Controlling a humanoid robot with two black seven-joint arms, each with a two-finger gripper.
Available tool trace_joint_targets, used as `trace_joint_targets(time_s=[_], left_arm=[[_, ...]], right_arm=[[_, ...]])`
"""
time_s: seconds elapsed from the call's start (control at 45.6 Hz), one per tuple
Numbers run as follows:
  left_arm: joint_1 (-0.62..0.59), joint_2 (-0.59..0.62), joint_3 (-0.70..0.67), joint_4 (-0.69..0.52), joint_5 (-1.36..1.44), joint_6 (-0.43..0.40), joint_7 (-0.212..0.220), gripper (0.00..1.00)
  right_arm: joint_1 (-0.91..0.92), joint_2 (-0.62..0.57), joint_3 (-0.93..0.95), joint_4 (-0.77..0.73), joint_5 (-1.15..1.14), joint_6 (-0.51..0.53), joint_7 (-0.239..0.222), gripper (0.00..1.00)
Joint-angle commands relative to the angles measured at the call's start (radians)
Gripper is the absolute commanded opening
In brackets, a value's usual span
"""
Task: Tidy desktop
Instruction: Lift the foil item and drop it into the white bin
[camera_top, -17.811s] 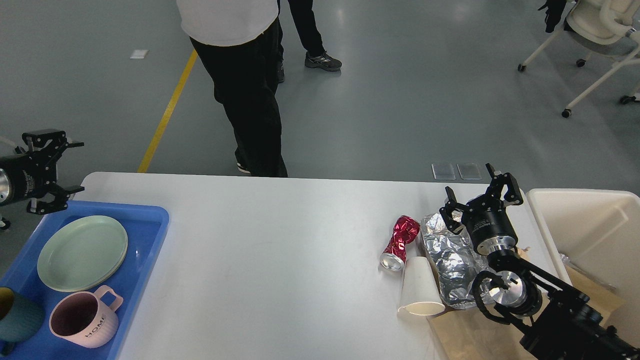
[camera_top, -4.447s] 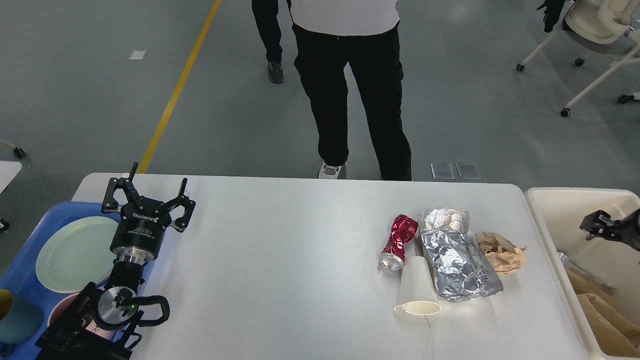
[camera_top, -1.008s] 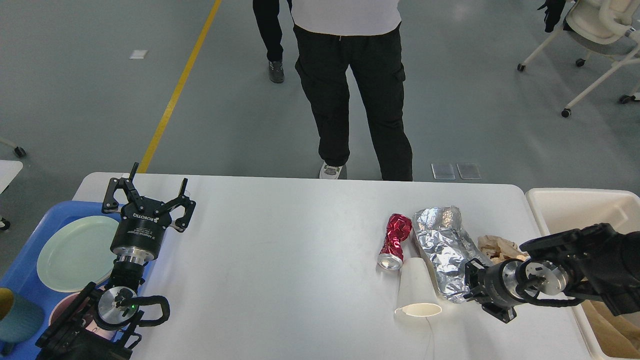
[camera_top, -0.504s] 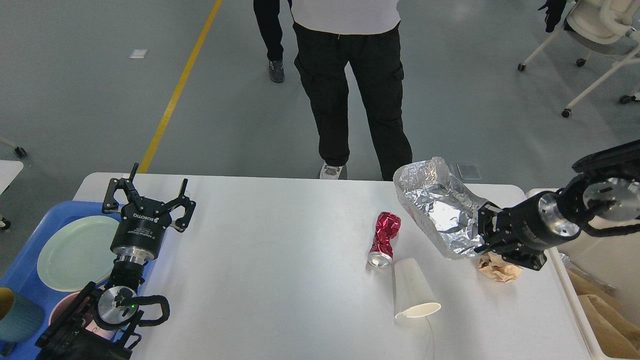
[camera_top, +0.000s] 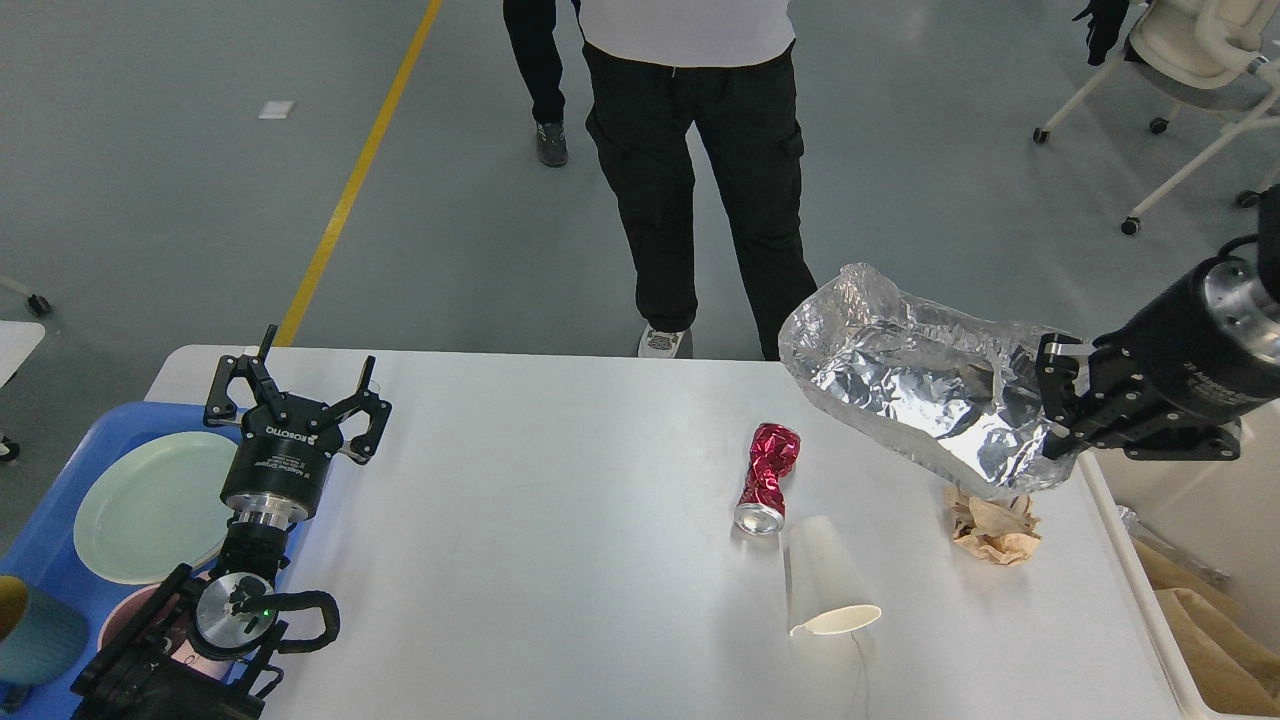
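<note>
The white desktop fills the lower view. My right gripper is shut on a crumpled sheet of silver foil and holds it in the air above the desktop's right end. Below it lie a crumpled brown paper, a crushed red can and a white paper cup on its side. My left gripper is open and empty above the desktop's left end, next to the blue tray.
The blue tray holds a pale green plate, a pink mug partly hidden by my left arm, and a teal cup. A cream bin with brown paper stands at the right. A person stands behind the desktop.
My right gripper came in from the right, took hold of the foil on the desktop, and has lifted it up and to the right. The can and cup shifted slightly left. The left arm moved in from the left edge to beside the tray.
</note>
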Motion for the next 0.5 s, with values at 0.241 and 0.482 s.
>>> trace_joint_targets(time_s=[0.241,0.482], left_arm=[[0.0,0.0,0.001,0.0,0.0,-0.001,0.002,0.96],[0.002,0.0,0.001,0.0,0.0,-0.001,0.0,0.96]], right_arm=[[-0.461,-0.378,-0.062,-0.392,-0.02,-0.167,0.001,0.0],[-0.955,-0.459,0.246,-0.722,-0.021,-0.253,0.004,0.0]])
